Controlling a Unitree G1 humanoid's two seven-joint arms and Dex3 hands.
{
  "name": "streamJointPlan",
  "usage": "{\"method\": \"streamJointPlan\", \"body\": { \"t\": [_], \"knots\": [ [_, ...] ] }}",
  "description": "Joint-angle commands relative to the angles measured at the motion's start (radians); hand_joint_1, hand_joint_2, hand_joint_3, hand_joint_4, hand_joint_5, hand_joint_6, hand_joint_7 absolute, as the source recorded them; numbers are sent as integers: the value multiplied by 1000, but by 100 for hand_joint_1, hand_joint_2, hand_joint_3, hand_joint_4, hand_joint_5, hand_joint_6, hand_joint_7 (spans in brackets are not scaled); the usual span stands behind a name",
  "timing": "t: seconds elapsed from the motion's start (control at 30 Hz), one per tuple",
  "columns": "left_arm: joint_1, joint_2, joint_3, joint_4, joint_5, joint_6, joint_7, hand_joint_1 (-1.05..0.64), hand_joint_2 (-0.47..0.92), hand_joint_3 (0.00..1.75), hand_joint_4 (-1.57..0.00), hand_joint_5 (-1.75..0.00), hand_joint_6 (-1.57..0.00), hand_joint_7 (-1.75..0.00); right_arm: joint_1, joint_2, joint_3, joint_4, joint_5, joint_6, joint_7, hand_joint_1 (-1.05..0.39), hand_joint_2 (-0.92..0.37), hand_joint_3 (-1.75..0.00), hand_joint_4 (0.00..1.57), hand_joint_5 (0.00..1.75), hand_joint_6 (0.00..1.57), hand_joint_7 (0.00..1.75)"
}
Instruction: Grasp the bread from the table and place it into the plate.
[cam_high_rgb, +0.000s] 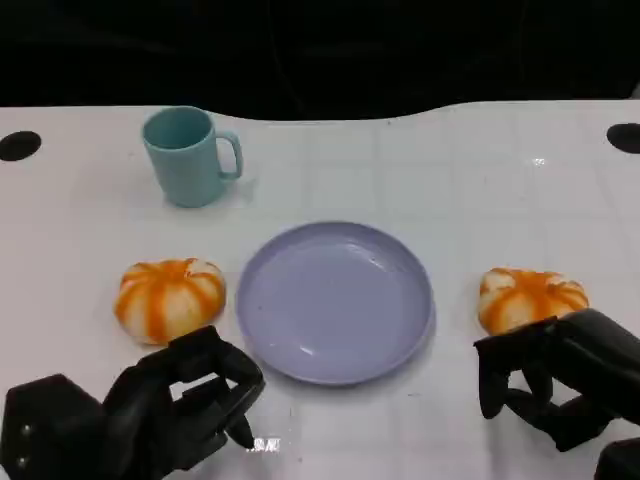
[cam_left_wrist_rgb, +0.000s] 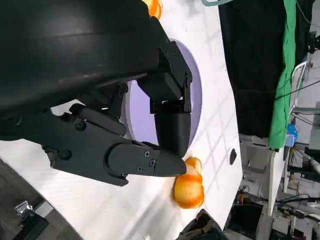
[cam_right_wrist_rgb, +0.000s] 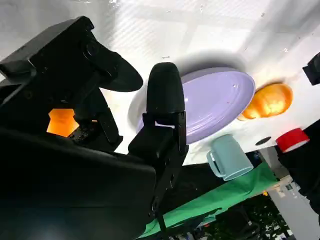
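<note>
Two round orange-and-white breads lie on the white table, one (cam_high_rgb: 168, 298) left of the lavender plate (cam_high_rgb: 335, 300) and one (cam_high_rgb: 530, 298) right of it. The plate holds nothing. My left hand (cam_high_rgb: 190, 400) hovers just in front of the left bread, fingers loosely bent and nearly closed, gripping nothing. My right hand (cam_high_rgb: 560, 375) sits right in front of the right bread, fingers hooked downward and empty; whether they touch the bread I cannot tell. The left wrist view has the plate (cam_left_wrist_rgb: 197, 95) and the right bread (cam_left_wrist_rgb: 189, 187). In the right wrist view, the plate (cam_right_wrist_rgb: 220, 105) and the left bread (cam_right_wrist_rgb: 270, 100) lie beyond my fingers.
A teal mug (cam_high_rgb: 190, 155) stands upright behind the plate to the left, handle to the right. Two black round marks (cam_high_rgb: 18, 145) (cam_high_rgb: 625, 137) sit at the table's far corners. A green cloth (cam_left_wrist_rgb: 285, 70) hangs beyond the table's far edge.
</note>
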Motion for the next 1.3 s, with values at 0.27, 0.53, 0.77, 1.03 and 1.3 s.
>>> {"method": "streamJointPlan", "body": {
  "t": [0.27, 0.53, 0.77, 1.03, 1.3],
  "knots": [
    [-9, 16, 10, 10, -1, -15, -11, -51, 92, 28, -72, -175, -72, -139, -10, -7, -6, 0, 8, -6, 2, -7, -41, -123, 85, 175, 80, 134],
    [-10, 14, 12, 11, -4, -9, -8, -51, 92, 27, -72, -175, -72, -139, -12, -15, -28, -8, 17, -4, -6, -6, -43, -119, 82, 165, 86, 105],
    [-15, 13, 13, 19, -3, -14, -8, -51, 92, 27, -72, -175, -72, -139, 2, -23, -63, -55, 34, 25, 2, -12, -46, -88, 75, 142, 89, 65],
    [-14, 15, 11, 16, 2, -15, -7, -51, 92, 27, -73, -175, -72, -139, 4, -34, -117, -103, 104, 57, 30, -30, -87, -9, 62, 92, 82, 13],
    [-14, 15, 12, 18, -1, -18, -9, -49, 92, 28, -72, -175, -72, -139, 9, -57, -165, -154, 112, 128, 55, -45, -92, -8, 42, 44, 56, 0]
  ]
}}
